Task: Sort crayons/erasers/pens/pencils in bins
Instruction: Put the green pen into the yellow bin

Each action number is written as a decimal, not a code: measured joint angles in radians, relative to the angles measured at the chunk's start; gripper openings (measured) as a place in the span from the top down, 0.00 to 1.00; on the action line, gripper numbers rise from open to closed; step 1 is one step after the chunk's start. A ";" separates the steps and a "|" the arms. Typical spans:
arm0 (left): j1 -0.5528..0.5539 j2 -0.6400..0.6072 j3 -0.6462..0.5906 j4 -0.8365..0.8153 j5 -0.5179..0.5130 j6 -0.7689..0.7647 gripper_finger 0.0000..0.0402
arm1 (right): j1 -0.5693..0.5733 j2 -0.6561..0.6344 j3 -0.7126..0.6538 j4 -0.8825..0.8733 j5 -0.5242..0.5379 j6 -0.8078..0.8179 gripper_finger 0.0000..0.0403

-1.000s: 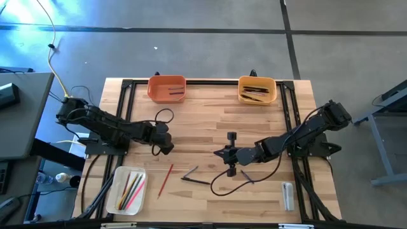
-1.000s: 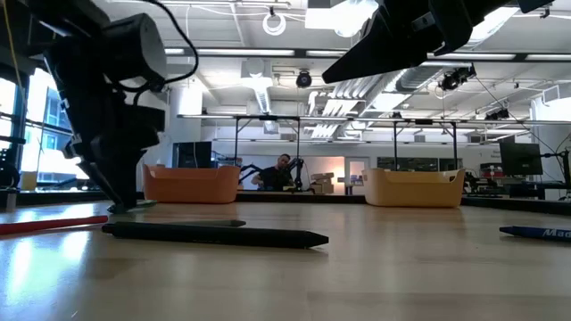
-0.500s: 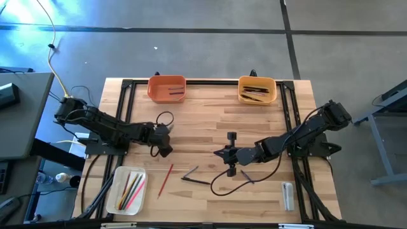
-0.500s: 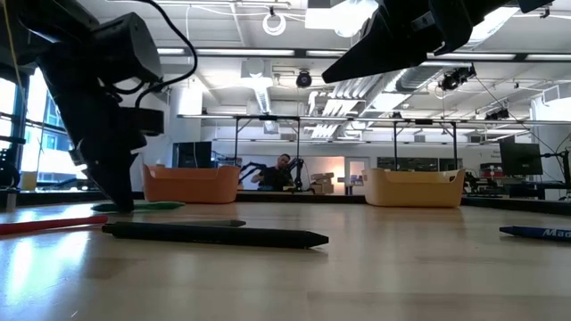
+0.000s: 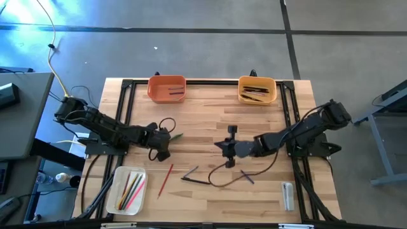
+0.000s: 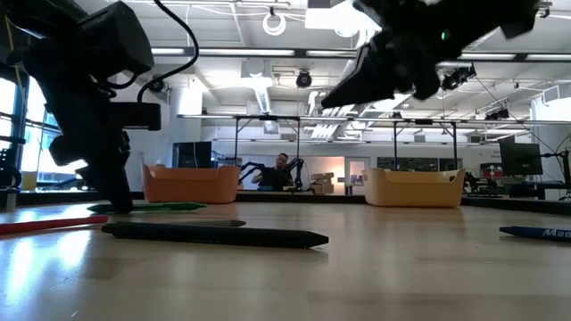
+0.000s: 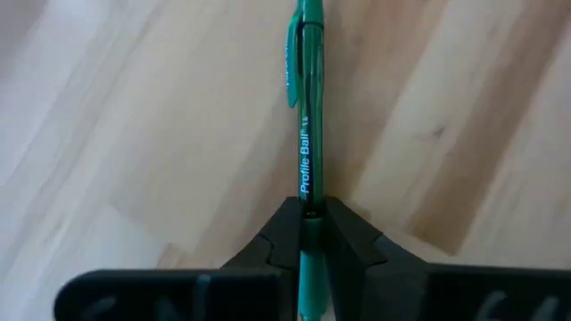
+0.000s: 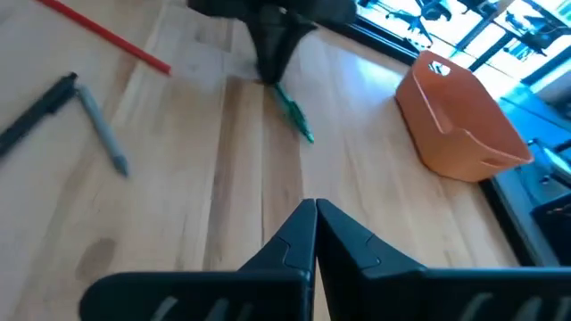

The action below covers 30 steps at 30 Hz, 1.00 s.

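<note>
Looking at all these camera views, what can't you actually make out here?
- Green pen: in the left wrist view its rear end is cut off by the top edge of the picture.
- White bin: high view, contents too small to count.
- Orange bin: low view, its wall hides what is inside.
- Clear block: high view, too small to identify.

Pale wooden table point(image 5: 210, 121), planked, smooth with soft sheen. Translucent glossy green plastic pen point(image 7: 308, 116), centre frame. Matt black plastic fingers point(image 7: 281, 245) below. Orange bin point(image 8: 464, 120), upper right: smooth plastic.
</note>
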<state>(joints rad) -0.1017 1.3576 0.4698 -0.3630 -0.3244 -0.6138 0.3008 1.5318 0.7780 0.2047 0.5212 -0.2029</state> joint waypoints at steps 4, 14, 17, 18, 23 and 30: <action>-0.015 -0.015 -0.002 0.093 0.059 0.032 0.97 | -0.083 0.000 -0.137 0.232 -0.128 -0.016 1.00; -0.018 -0.018 0.000 0.381 0.061 0.147 0.97 | -0.212 0.000 -0.358 0.641 -0.295 0.104 1.00; -0.018 -0.018 0.000 0.500 0.060 0.205 0.97 | -0.205 0.000 -0.340 0.640 -0.295 0.144 1.00; -0.019 -0.018 0.000 0.540 0.061 0.225 0.97 | -0.201 0.000 -0.330 0.640 -0.296 0.155 1.00; -0.018 -0.019 0.001 0.726 0.060 0.318 0.97 | -0.178 0.000 -0.280 0.640 -0.339 0.199 0.99; -0.018 -0.020 0.002 0.933 0.108 0.400 0.98 | -0.135 0.000 -0.212 0.640 -0.362 0.198 0.80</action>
<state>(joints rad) -0.1201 1.3376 0.4717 0.5700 -0.2167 -0.2138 0.1660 1.5318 0.5656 0.8444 0.1593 -0.0048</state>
